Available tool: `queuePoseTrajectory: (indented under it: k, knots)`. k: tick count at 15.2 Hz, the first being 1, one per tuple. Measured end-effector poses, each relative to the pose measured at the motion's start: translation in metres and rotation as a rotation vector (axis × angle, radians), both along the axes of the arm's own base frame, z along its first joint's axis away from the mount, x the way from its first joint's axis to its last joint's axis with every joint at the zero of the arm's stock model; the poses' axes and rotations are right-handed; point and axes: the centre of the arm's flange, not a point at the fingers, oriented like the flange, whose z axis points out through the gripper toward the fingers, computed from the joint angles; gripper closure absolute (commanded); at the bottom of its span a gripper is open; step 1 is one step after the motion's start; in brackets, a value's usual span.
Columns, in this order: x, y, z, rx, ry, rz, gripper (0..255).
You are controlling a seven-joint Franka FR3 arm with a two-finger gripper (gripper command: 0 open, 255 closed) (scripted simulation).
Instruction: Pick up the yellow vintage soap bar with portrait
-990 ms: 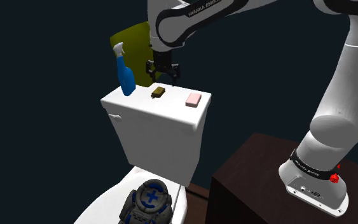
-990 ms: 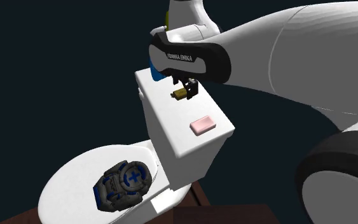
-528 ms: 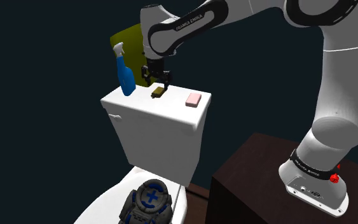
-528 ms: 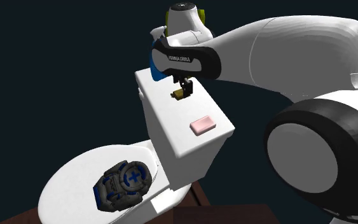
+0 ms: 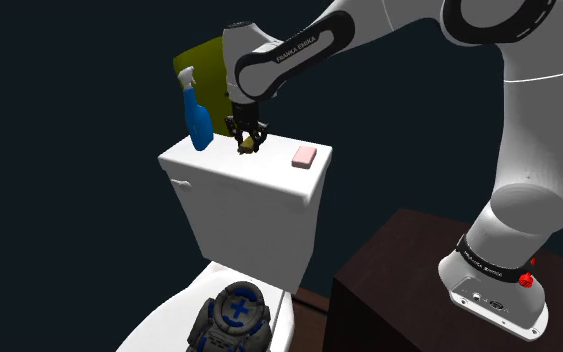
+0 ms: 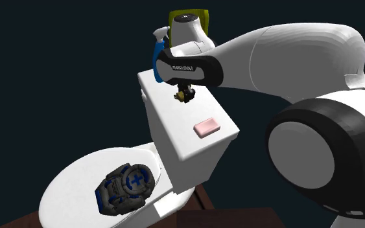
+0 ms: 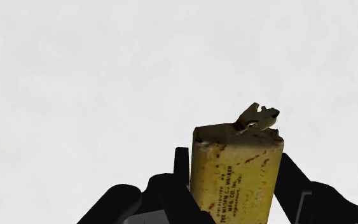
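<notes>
The yellow soap bar [image 7: 236,172], mottled with brown spots and small print, is clasped between my gripper's two black fingers [image 7: 181,172], lying flat on the white tank lid. In the shoulder view my gripper [image 5: 247,143] is down on the toilet tank lid [image 5: 219,165], shut on the yellow soap bar [image 5: 246,146], between the blue bottle and the pink soap. In the second exterior view the soap bar [image 6: 181,97] peeks out under the gripper [image 6: 185,95] near the lid's far end.
A blue spray bottle [image 5: 197,118] stands on the lid's far corner. A pink soap [image 5: 304,156] lies toward the shoulder view's right. A blue and grey gadget [image 5: 233,318] rests on the toilet seat below. An olive-yellow shape [image 5: 204,60] is behind the tank; my dark stand [image 5: 389,290] is beside it.
My gripper has come down onto the yellow soap bar and gone from open to shut on it. The bar still lies flat, now between the fingers.
</notes>
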Motion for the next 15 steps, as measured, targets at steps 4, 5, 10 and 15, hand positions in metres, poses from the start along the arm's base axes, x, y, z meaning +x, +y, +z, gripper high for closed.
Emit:
queuePoseTrajectory:
  k: [4, 5, 10, 15]
  knots:
    - [0.0, 0.0, 0.0, 0.0, 0.0, 0.0, 255]
    - [0.0, 0.0, 0.0, 0.0, 0.0, 0.0, 255]
    - [0.0, -0.001, 0.006, 0.0, 0.0, 0.0, 255]
    - [0.0, 0.0, 0.032, 0.0, 0.0, 0.0, 255]
